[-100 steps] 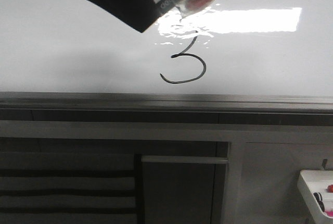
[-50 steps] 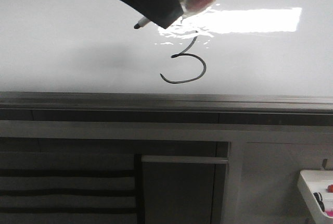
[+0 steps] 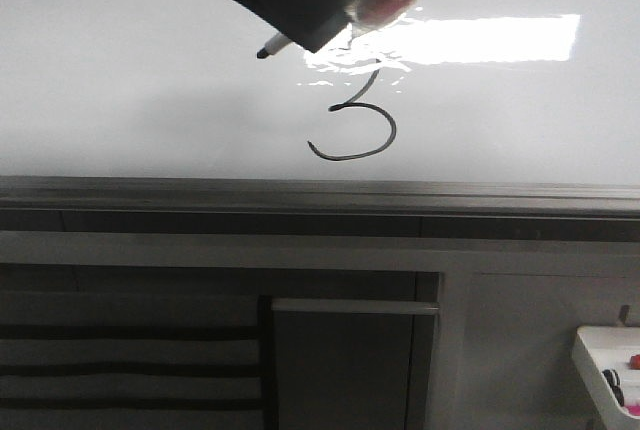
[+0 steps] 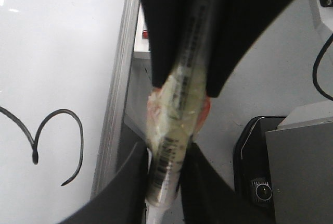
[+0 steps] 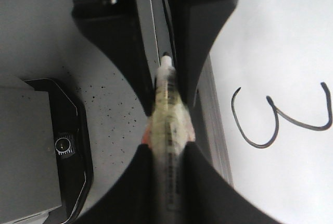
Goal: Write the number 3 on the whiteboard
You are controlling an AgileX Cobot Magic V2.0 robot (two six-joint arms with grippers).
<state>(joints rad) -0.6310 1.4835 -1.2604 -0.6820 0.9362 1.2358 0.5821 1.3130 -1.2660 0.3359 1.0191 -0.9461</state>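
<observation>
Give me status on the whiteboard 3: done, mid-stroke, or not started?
Looks done: a complete number 3 sits on the whiteboard, lower loop closed off. In hand: both wrist views show the marker clamped between end effector fingers, the left end effector and the right end effector. The tip sits beside the stroke, not on it. Left: likely just retracting.

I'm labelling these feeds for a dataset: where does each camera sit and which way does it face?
Front view: faces forward at the whiteboard; black grippers cross the top with a marker.
Left wrist view: on the left arm; left gripper clamps the marker.
Right wrist view: on the right arm; right gripper clamps it too.
All three share the number 3.
</observation>
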